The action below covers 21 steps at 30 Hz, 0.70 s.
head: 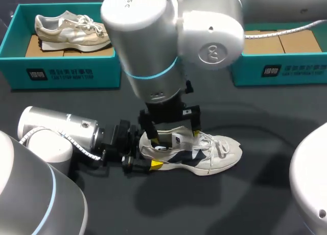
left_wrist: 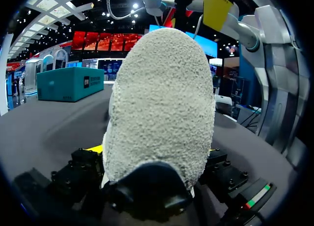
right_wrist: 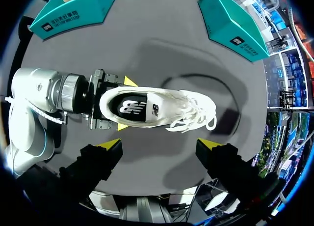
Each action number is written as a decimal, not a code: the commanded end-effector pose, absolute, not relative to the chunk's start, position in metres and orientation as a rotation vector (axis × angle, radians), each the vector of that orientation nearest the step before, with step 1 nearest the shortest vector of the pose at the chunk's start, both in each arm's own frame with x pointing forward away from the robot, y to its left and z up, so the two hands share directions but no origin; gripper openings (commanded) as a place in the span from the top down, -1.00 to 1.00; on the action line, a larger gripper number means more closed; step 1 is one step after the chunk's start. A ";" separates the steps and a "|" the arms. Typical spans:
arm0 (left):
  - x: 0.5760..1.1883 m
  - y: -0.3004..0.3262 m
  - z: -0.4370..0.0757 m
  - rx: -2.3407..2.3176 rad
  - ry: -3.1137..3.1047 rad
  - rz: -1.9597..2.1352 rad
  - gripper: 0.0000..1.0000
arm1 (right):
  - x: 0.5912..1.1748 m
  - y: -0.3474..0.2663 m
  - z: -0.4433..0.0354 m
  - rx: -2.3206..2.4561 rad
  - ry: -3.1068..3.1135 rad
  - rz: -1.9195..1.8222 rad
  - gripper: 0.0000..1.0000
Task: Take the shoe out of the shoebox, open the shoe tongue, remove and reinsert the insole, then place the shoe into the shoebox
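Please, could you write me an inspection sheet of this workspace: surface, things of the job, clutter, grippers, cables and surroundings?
Surface: dark table, carrying two boxes and one shoe.
Job's things: white shoe stands on its sole near the table's middle, with the dark insole inside it. The left shoebox at the far edge holds a second shoe. The right shoebox is partly hidden behind the right arm.
Clutter: nothing seen.
Grippers: left gripper is shut on the white shoe's heel from both sides. Right gripper is open, above the shoe's opening.
Cables: coiled white cable along the left arm; white cable by the right arm.
Surroundings: nothing seen reaching over the table.
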State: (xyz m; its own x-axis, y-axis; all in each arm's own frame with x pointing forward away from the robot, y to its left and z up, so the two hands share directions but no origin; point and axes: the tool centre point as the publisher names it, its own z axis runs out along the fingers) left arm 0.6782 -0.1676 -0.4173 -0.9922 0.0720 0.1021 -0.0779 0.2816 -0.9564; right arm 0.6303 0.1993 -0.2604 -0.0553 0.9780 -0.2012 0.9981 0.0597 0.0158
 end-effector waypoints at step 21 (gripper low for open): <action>0.678 -0.171 -0.418 0.007 -2.413 1.811 1.00 | 0.660 0.184 -0.299 2.085 1.911 -0.301 -1.00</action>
State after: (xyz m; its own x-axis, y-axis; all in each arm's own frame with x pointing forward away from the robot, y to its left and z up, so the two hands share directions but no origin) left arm 0.6782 -0.1676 -0.4173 -0.9922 0.0720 0.1021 -0.0780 0.2817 -0.9563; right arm 0.6691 0.1697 -0.2938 -0.0016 0.9483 -0.3174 0.9995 0.0111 0.0281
